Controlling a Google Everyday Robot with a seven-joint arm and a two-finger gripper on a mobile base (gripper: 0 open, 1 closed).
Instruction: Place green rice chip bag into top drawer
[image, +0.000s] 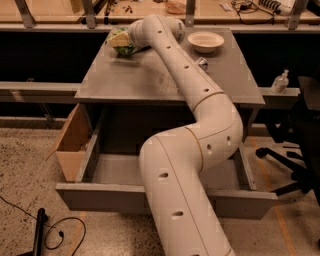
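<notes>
The green rice chip bag lies crinkled at the back left of the grey cabinet top. My gripper is right at the bag, over its upper side, at the end of my white arm that reaches across the top from the front. The arm hides part of the bag and whether the gripper holds it. The top drawer is pulled out wide open below the cabinet top. My arm covers the middle of its grey front panel and the knob. The visible inside of the drawer holds nothing.
A white bowl stands at the back right of the top, a crushed silver can in front of it. A brown cardboard box hangs left of the drawer. A bottle and black chair are at the right, a cable on the floor.
</notes>
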